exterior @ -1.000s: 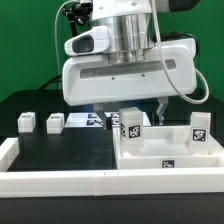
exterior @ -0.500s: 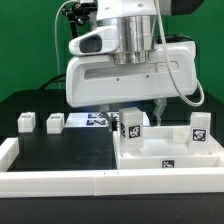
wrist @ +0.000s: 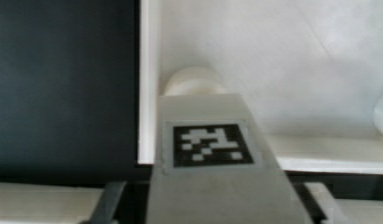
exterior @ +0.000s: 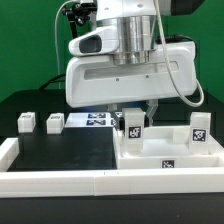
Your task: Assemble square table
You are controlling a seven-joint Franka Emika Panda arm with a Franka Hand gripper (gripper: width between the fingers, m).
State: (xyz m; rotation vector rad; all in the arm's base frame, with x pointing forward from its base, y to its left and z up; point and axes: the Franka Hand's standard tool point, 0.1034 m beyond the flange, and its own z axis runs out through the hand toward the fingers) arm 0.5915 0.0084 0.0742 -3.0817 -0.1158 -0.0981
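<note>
Exterior view: we see the square table slab [exterior: 150, 158] lying rim side up at the exterior view's right. Its front edge sits against the long white rail [exterior: 60, 180], which runs along the front & turns back at the exterior view's left.

Count: 1 slab, 4 posts, 1 gripper.
- 2 posts stand at the slab's near corners. One post [exterior: 132, 126] is at the corner nearer the middle, directly under the gripper [exterior: 133, 111]. The other post [exterior: 200, 128] is at the corner toward the exterior view's right, apart from the hand.
- 2 more sit loose on the black surface [exterior: 70, 150] toward the exterior view's left: one post [exterior: 26, 121] near the rail's side arm, and a second post [exterior: 53, 122] just beside it, not touching.

Between that pair & the slab's near edge a wide strip of black surface shows. The marker board [exterior: 88, 120] lies flat behind it, partly under the gripper's broad white body, which overhangs the slab's far side.

Wrist view: the tagged post fills the middle, w/ dark fingers [wrist: 120, 203] close on either side of it, so the jaws are narrow around the post. The pic is blurred, so we cannot tell if they press on it.
</note>
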